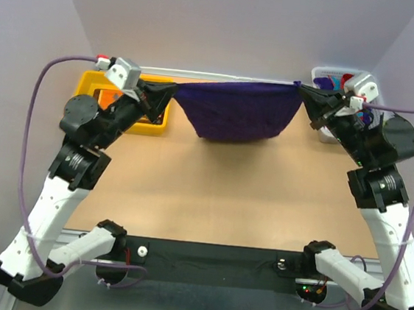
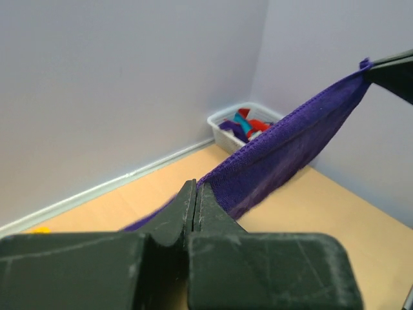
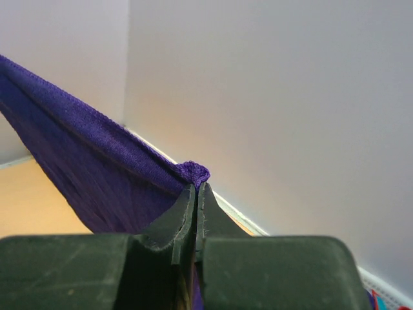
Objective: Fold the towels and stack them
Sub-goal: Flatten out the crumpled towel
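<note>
From above, you have the purple towel (image 1: pixel 235 113) held up over the far part of the table (image 1: pixel 217 200). Your left pincer (image 1: pixel 170 92) is pinched tight on the towel's top left corner. Your right pincer (image 1: pixel 302 93) is pinched tight on its top right corner. The top edge is pulled straight between them, and the rest hangs down in a curve. The yellow tray (image 1: pixel 88 83) sits at the far left corner, right by your left pincer. The white basket (image 1: pixel 321 72) sits at the far right corner, by your right pincer.

From your left wrist, the two fingers are pressed together with the towel's corner between them. The towel runs up and away to the right pincer's dark tip. Past it, the basket holds more towels (image 2: pixel 248 124) — red, teal and purple.

From your right wrist, the fingers are squeezed together too — a little purple bump of cloth pokes out above the tips.
</note>
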{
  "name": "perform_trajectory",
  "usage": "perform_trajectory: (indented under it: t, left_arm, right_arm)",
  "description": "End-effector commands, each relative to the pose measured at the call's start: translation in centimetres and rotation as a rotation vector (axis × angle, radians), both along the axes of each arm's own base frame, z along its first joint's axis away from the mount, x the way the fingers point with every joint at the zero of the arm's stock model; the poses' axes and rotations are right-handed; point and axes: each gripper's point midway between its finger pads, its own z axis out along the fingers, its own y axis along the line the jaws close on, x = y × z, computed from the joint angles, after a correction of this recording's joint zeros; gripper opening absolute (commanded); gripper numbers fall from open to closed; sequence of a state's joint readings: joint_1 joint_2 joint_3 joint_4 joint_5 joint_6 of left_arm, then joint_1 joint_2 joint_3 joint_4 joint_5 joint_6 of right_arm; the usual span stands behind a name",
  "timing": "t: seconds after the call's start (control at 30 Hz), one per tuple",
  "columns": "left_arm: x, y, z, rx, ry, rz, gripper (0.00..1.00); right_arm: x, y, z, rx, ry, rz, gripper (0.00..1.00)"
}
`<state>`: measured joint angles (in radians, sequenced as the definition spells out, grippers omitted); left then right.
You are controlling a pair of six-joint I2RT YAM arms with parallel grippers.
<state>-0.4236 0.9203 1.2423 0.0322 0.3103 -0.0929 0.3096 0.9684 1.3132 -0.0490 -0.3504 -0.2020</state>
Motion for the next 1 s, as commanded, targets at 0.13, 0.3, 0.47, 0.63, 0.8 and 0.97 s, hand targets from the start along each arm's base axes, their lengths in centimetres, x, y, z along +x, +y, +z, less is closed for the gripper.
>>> perform_trajectory:
  t: [0.13,0.3,0.47,0.63,0.8,0.97]
  left_arm:
    - [-8.9,2.5,11.8,-0.088,-0.265,-0.079,0.00]
    - [-11.2,3.2,17.3,-0.126,-0.381,-0.094,0.00]
    - [-11.2,3.2,19.5,-0.152,-0.426,-0.094,0.00]
    - [-5.2,2.8,17.3,-0.190,-0.328,0.017,0.00]
    - [6.8,0.6,7.4,-0.107,-0.079,0.178,0.00]
    - [18.8,-0.6,-2.2,-0.004,0.103,0.324,0.00]
  right_arm:
    - [-7.2,-1.4,10.0,0.127,-0.178,0.067,0.01]
    - [-8.0,-2.2,15.8,0.177,-0.278,0.046,0.00]
    - [-6.8,-1.8,17.6,0.205,-0.283,0.053,0.00]
    - [-1.1,-1.4,15.1,0.223,-0.176,-0.022,0.01]
    - [8.7,-1.9,5.4,0.156,0.038,-0.230,0.00]
    - [18.5,-3.0,-6.9,0.033,0.225,-0.456,0.01]
